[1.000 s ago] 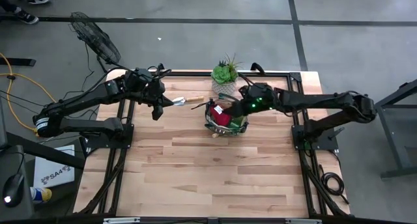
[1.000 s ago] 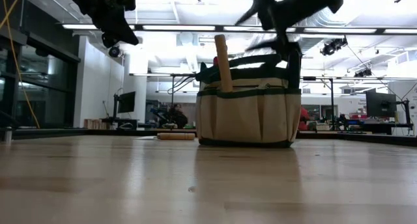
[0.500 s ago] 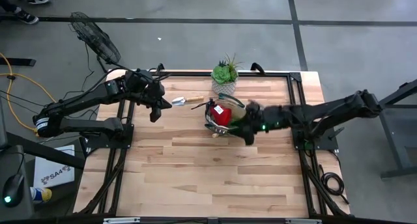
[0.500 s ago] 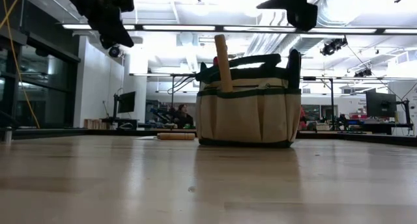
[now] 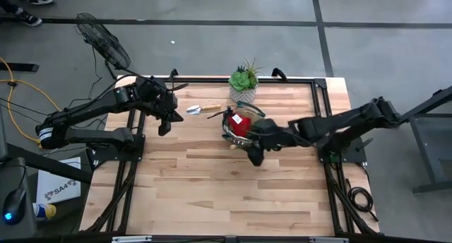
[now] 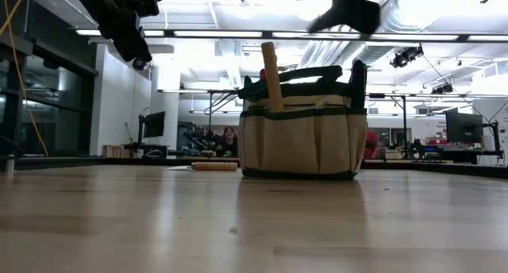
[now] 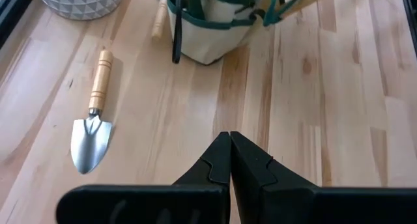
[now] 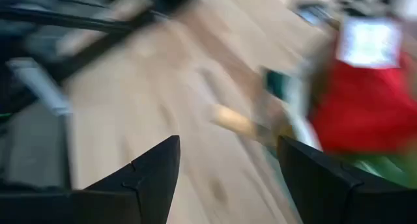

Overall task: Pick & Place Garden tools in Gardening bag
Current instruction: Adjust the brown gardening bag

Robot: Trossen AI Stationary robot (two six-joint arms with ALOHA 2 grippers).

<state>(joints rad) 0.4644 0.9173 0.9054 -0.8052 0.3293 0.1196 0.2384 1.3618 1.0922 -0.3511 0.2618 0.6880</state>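
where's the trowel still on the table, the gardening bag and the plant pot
trowel [image 7: 90, 134], left wrist view, on the metal blade.
gardening bag [image 6: 302, 142], low view, on the khaki front wall.
plant pot [image 7: 79, 0], left wrist view, on its white patterned side.

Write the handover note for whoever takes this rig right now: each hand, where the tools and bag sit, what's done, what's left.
Left hand: shut, empty, raised above the table's left side near the trowel.
Right hand: open, empty, beside the bag on its near side.
Gardening bag: upright mid-table, in front of the potted succulent. A wooden handle and a red piece already stick out of it.
Left to do: the wooden-handled trowel lies flat on the table left of the bag; a second wooden handle lies by the bag's base. Both apparently still need bagging.
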